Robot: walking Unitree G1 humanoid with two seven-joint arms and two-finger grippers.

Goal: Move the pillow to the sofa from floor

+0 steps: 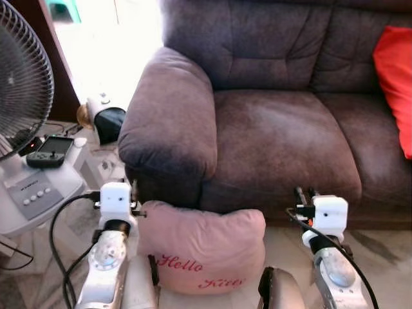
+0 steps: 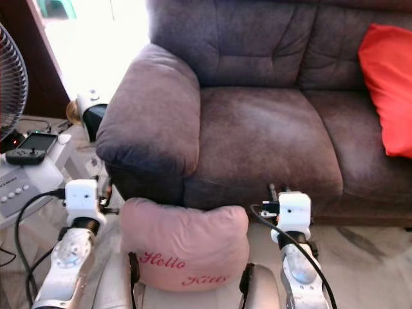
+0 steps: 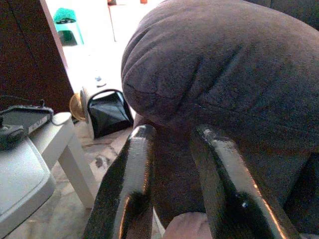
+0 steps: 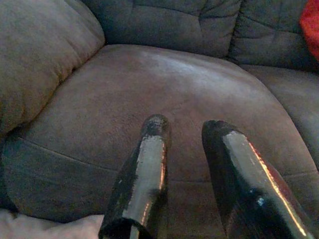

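A pink pillow sits between the robot's arms, just before the brown sofa. Wrist views show the left claw narrowly parted, empty, at the armrest, the right claw likewise over the seat; head views add a red cushion and a fan

You are looking at a home living room. A plush brown sofa with a fat padded armrest takes up most of your view, with a red cushion leaning at its far end. A standing fan sits to your left, a small black handheld device resting on its base. The floor is pale marble-patterned tile, and bright daylight comes in from a doorway behind the fan.
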